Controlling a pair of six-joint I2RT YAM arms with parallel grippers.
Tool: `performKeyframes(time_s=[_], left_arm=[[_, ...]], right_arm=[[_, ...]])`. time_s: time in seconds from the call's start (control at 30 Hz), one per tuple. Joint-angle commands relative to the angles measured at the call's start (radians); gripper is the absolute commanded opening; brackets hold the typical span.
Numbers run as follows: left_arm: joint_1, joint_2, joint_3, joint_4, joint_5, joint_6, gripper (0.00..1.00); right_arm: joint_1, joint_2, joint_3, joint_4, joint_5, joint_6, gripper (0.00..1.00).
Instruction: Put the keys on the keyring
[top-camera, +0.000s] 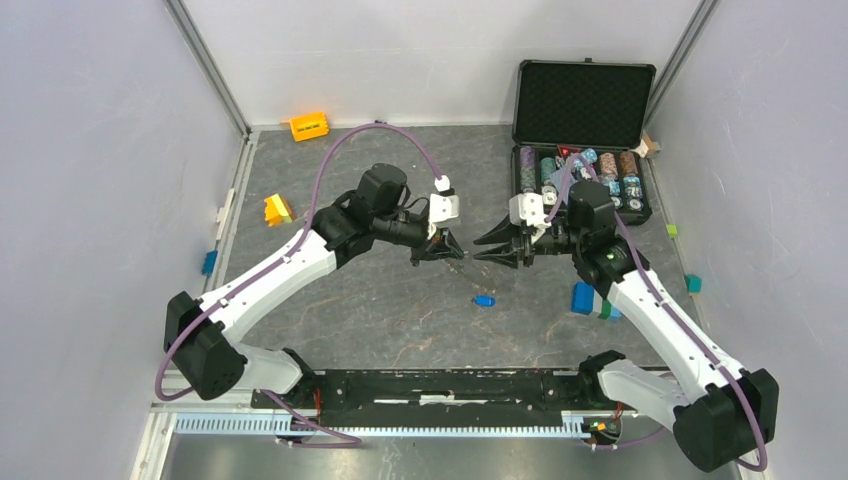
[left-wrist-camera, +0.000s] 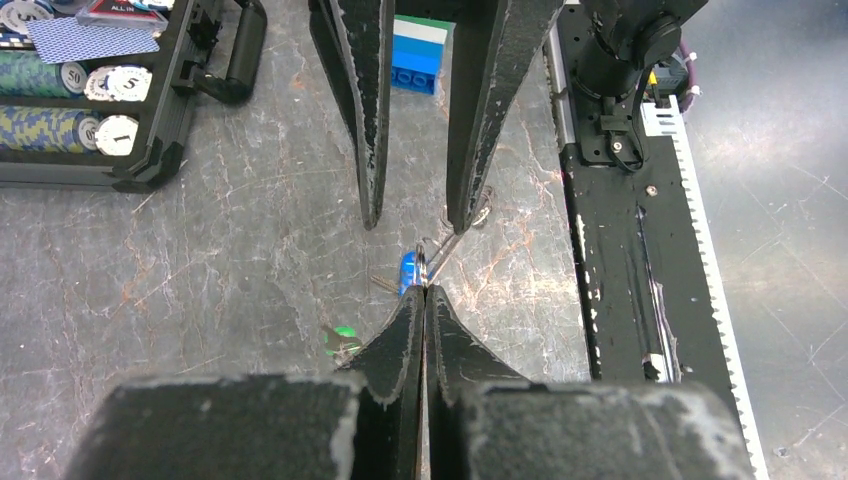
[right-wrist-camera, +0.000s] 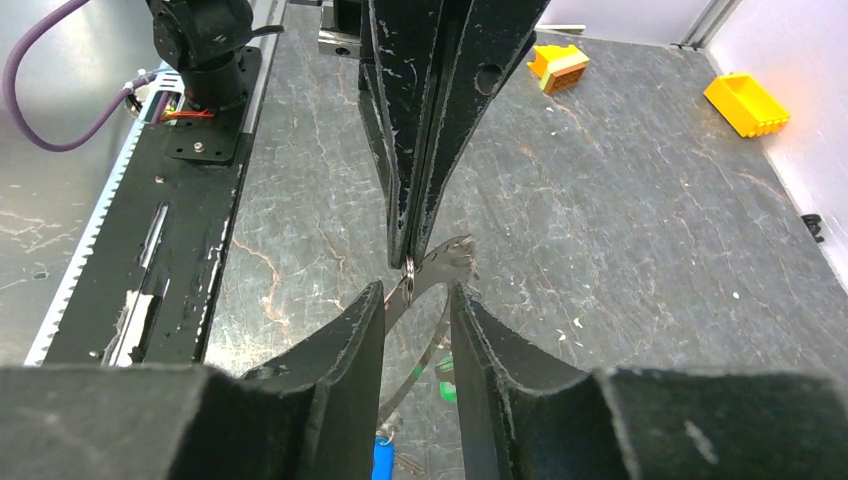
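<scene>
My left gripper (top-camera: 457, 254) is shut, and at its very tips it pinches a small thin metal keyring (right-wrist-camera: 409, 284), seen edge-on. The keyring (left-wrist-camera: 424, 268) also shows just past the closed tips in the left wrist view. Tip to tip with it is my right gripper (top-camera: 480, 252), open. Its jaws (right-wrist-camera: 417, 290) stand either side of the ring without touching it. The blue key (top-camera: 484, 300) hangs on a thin strap below the left gripper. The green key (left-wrist-camera: 343, 338) shows beside the left fingers. I cannot tell whether the green key hangs or lies flat.
An open black case (top-camera: 585, 100) of poker chips stands at the back right. A blue block (top-camera: 583, 297) and a green one (top-camera: 605, 310) sit near the right arm. Yellow blocks (top-camera: 277, 209) and an orange one (top-camera: 309, 126) lie at the back left. The black base rail (top-camera: 450, 385) runs along the near edge.
</scene>
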Motion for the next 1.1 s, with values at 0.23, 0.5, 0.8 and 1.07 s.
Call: performKeyframes(time_s=[0.23, 0.5, 0.8, 1.07], left_arm=[[0.002, -0.036, 0.007, 0.056, 0.052, 0.001, 0.02], [0.002, -0.026, 0.008, 0.053, 0.046, 0.01, 0.02], [0.035, -0.087, -0.033, -0.015, 0.031, 0.142, 0.42], [0.049, -0.134, -0.077, 0.057, 0.005, 0.124, 0.52]], right_arm=[[0.045, 0.051, 0.007, 0.009, 0.021, -0.018, 0.3], [0.065, 0.067, 0.021, 0.002, 0.081, -0.034, 0.0], [0.064, 0.026, -0.038, 0.264, 0.042, 0.154, 0.0], [0.057, 0.058, -0.138, 0.595, -0.007, 0.454, 0.0]])
